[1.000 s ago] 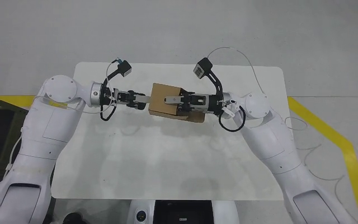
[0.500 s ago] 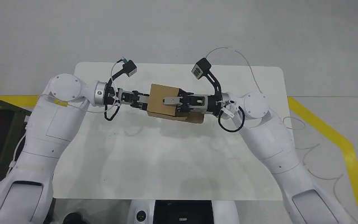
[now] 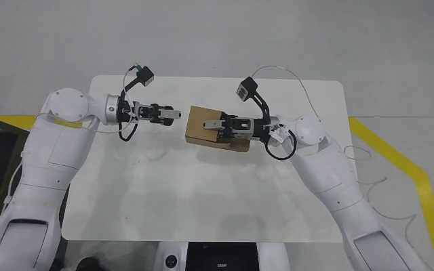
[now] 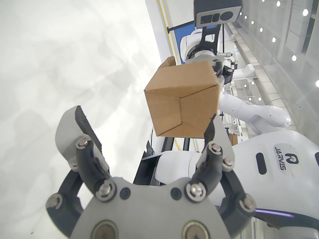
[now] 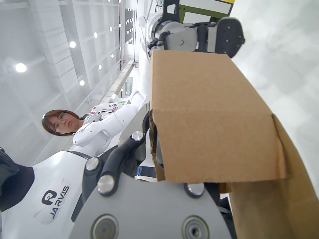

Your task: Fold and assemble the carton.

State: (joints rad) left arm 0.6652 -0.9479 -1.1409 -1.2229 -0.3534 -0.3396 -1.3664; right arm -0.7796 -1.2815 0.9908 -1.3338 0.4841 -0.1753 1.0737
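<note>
Right gripper [image 3: 209, 124] clamped on carton [image 3: 197, 116] wall, carton over table [image 3: 203, 196]; left gripper [image 3: 178, 115] wide open, empty, just clear of carton

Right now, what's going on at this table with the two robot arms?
The robot is partway through assembling a brown cardboard carton. Its right tool is shut on one wall of the carton, holding it over the white table. The left tool is open, just off the carton's near end and not touching it. That end's flaps look folded shut, while a side flap by the right tool stands open.
</note>
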